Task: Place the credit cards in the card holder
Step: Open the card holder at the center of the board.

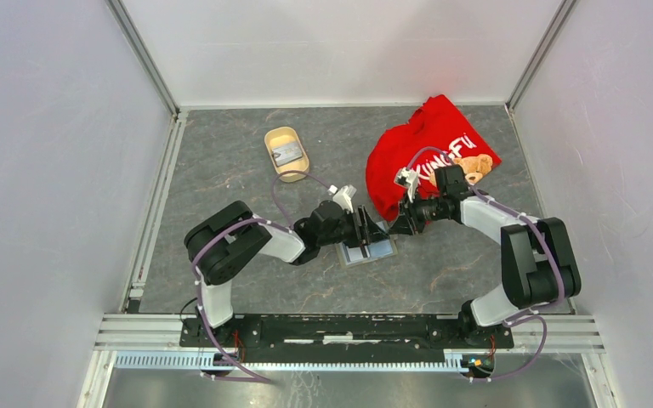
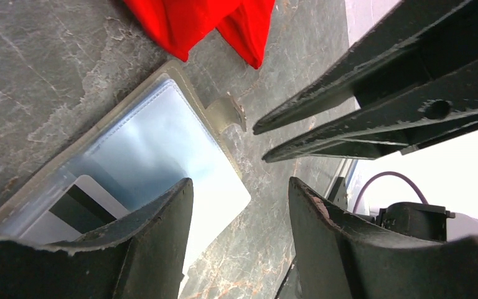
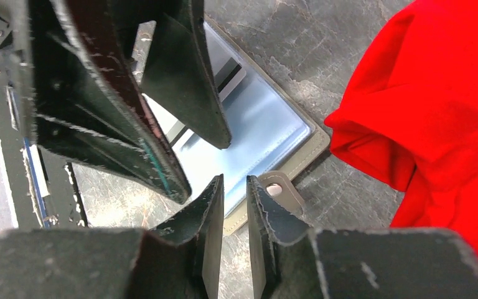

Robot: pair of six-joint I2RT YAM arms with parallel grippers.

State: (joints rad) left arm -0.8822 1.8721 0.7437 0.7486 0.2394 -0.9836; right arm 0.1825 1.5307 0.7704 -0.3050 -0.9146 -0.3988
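Note:
The grey card holder (image 1: 376, 251) lies open on the table between my two grippers, its shiny pockets (image 2: 155, 124) facing up. A pale credit card (image 2: 221, 187) sticks halfway out of a pocket. This card has a dark stripe (image 2: 84, 202). My left gripper (image 2: 241, 184) is open, one finger over the pale card, the other above bare table. My right gripper (image 3: 234, 180) hovers by the holder's snap tab (image 3: 283, 192), its jaws a narrow gap apart with nothing between them. A further card (image 1: 286, 153) lies in the beige tray.
A crumpled red shirt (image 1: 429, 153) lies just right of the holder, close to my right arm. The beige oval tray (image 1: 276, 136) stands at the back left. White walls and a metal frame enclose the grey marbled table (image 1: 221, 170).

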